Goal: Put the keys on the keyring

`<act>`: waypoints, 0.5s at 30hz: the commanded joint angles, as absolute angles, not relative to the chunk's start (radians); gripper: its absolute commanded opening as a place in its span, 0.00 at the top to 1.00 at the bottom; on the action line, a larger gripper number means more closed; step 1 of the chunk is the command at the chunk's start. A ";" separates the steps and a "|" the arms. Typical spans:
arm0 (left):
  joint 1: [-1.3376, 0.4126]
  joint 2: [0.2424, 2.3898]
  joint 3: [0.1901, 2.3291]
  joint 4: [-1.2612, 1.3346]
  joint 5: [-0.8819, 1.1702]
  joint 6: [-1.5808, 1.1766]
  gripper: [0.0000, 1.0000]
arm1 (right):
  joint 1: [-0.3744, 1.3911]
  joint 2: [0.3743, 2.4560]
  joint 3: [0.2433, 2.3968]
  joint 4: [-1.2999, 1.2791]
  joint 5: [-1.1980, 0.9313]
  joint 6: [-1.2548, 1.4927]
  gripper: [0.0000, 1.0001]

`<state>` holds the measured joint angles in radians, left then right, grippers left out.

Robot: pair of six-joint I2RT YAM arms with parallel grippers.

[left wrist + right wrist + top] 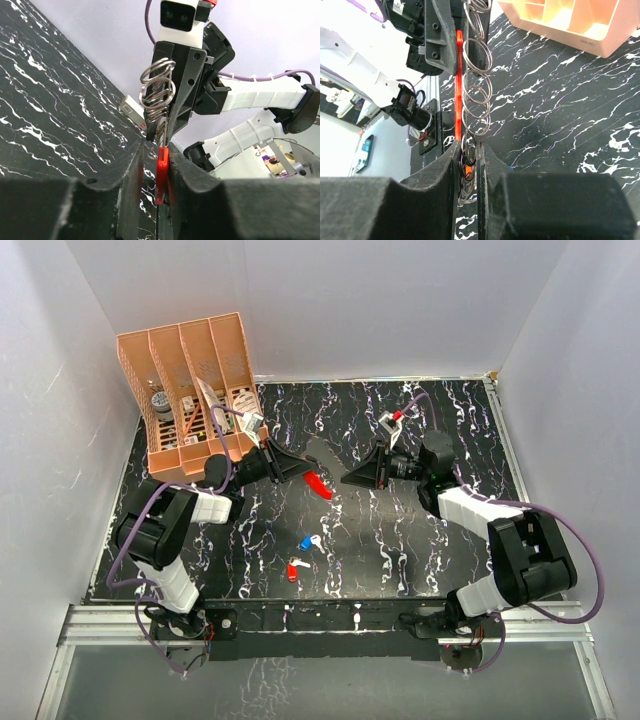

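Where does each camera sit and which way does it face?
Top external: above and behind, looking down at the table; left arm and right arm show.
Left wrist: on the left arm, facing the right end effector; own fingers pinch the keyring.
Right wrist: on the right arm, facing the left end effector; own fingers show.
Wrist views share the keyring.

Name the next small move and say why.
Probably open the left gripper and let go of the keyring: the right gripper also pinches its rings, so it should not drop, while the blue key and red key lie on the table, and one hand must be free to fetch them.
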<state>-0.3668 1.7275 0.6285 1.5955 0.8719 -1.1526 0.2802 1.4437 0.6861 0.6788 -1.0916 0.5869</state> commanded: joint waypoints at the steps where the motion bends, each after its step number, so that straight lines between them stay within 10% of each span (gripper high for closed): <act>1: -0.349 1.735 0.655 1.787 0.848 -1.147 0.69 | 0.285 1.449 0.674 0.808 -1.144 0.631 1.00; 15: -0.279 1.706 0.574 1.786 0.770 -1.153 0.43 | 0.284 1.412 0.673 0.739 -1.016 0.583 1.00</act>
<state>-0.3191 1.7584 0.6117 1.6005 0.8253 -1.1641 0.2813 1.4609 0.6575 0.7509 -1.0809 0.6304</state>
